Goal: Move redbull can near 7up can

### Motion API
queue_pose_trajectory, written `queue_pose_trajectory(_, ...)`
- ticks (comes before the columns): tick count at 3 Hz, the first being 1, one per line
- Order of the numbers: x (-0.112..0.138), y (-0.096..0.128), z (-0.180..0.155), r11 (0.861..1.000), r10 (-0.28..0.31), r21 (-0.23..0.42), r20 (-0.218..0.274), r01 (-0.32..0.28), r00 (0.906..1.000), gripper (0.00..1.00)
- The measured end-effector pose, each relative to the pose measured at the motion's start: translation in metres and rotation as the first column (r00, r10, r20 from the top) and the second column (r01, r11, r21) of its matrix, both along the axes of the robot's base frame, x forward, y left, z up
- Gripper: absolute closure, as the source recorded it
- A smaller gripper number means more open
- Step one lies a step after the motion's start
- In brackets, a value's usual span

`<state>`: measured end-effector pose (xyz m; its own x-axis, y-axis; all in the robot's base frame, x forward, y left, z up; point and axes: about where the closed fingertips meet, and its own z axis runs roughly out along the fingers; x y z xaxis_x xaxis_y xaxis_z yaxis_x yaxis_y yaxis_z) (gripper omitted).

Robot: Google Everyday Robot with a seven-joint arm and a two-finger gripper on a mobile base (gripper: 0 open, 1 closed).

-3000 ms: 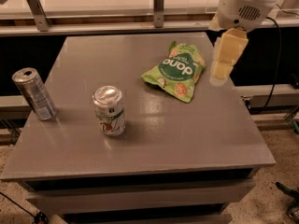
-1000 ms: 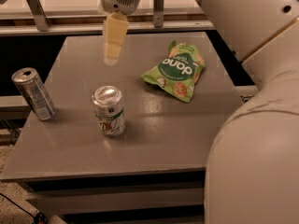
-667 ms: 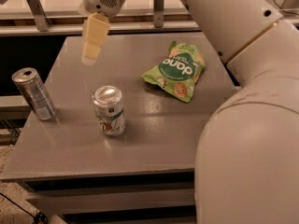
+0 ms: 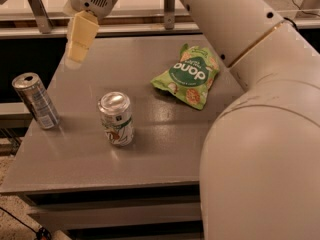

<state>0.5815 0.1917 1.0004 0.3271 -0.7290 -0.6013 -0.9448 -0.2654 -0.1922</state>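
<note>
— Where is the gripper (image 4: 75, 55) hanging right now?

— It is hovering above the far-left part of the grey table (image 4: 160, 154), carrying nothing. Whether it is released or clenched, I cannot tell from this angle.

— What is changing?

— It has been sweeping leftward. Three seconds ago it was hanging over the right side, by the green snack bag (image 4: 187, 76). Now it is sitting up and to the right of the redbull can (image 4: 36, 101), apart from it. I am reading that as the approach to the pick, with the descent and grasp not yet done.

— And the redbull can itself?

— It is standing upright at the table's left edge, just where it stood in the earlier views. The 7up can (image 4: 116, 119) is standing upright to its right, nearer the front, with bare table between them.

— How many of each are you counting?

— One redbull can, one 7up can, one snack bag, one gripper on the big white arm (image 4: 260, 94).
</note>
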Motion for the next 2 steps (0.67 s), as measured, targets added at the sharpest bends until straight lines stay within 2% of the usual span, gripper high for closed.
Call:
queue_pose_trajectory(1, -0.006, 0.015, -0.008, 0.999, 0.038, 0.01, 0.013, -0.038, 0.9992, 0.0)
queue_pose_trajectory(2, -0.017, 0.043, -0.021, 0.994, 0.1, 0.036, 0.03, -0.101, 0.9945, 0.0)
